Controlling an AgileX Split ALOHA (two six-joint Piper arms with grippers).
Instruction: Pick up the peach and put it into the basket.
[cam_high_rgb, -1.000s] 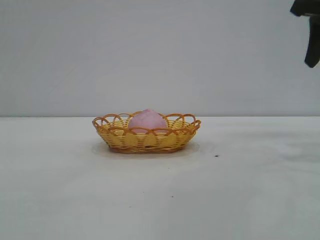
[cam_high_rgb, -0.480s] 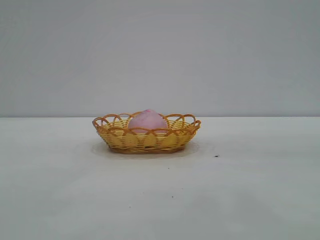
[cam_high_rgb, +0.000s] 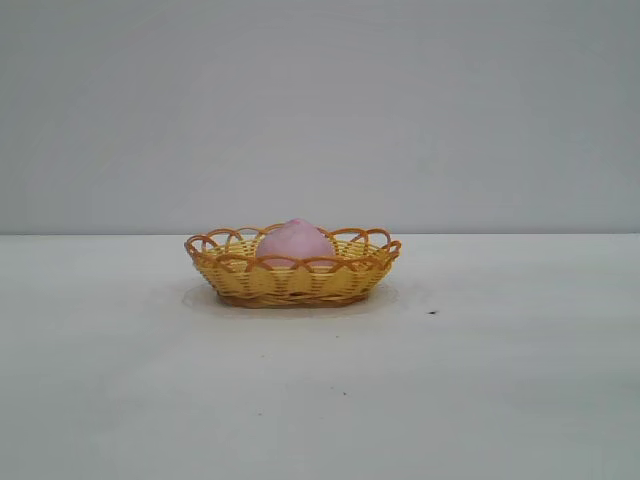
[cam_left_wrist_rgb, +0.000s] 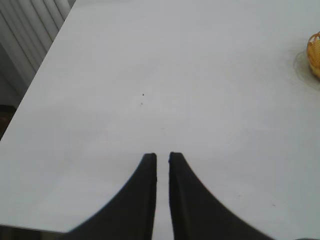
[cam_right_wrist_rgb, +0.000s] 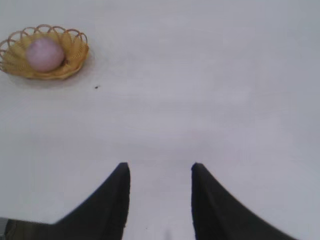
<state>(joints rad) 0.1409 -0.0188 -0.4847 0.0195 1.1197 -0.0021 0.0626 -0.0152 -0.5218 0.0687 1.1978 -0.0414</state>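
The pale pink peach sits inside the yellow wicker basket at the middle of the white table. The right wrist view shows the same peach resting in the basket, far from my right gripper, which is open with nothing between its fingers. My left gripper is shut, empty, over bare table, and only an edge of the basket shows there. Neither arm appears in the exterior view.
A small dark speck lies on the table to the right of the basket. In the left wrist view the table's edge runs beside a ribbed grey wall.
The dark tip of the right arm at the upper right of the exterior view has gone out of view. The peach and basket have not moved.
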